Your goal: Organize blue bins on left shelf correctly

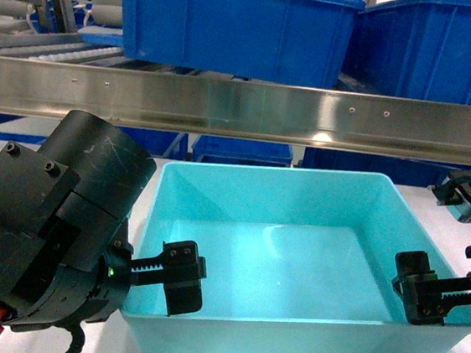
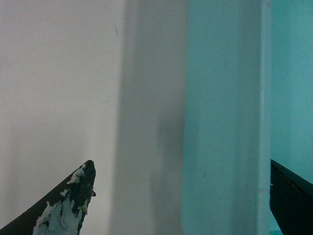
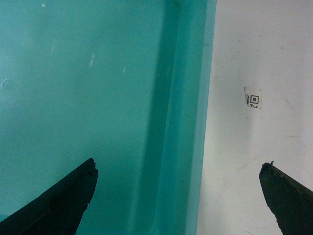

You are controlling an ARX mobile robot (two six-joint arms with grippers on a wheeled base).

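A light turquoise blue bin point(image 1: 293, 267) sits on the white table just under the front rail of the left shelf point(image 1: 243, 108). My left gripper point(image 1: 153, 276) straddles the bin's left wall; it is open, with one finger point(image 1: 183, 276) inside the tub and the other hidden behind the arm. In the left wrist view the gripper point(image 2: 181, 164) has the bin wall point(image 2: 225, 122) between its spread fingers, touching neither. My right gripper point(image 1: 455, 292) is open across the right wall. In the right wrist view the gripper point(image 3: 179, 164) spans the bin rim point(image 3: 203, 147).
Two royal-blue crates point(image 1: 234, 25) point(image 1: 439, 46) stand on the shelf above the rail, with white rollers point(image 1: 63, 49) at the upper left. More blue crates point(image 1: 242, 150) show behind the bin below the rail. A small QR sticker point(image 3: 253, 97) lies on the table point(image 3: 254, 186).
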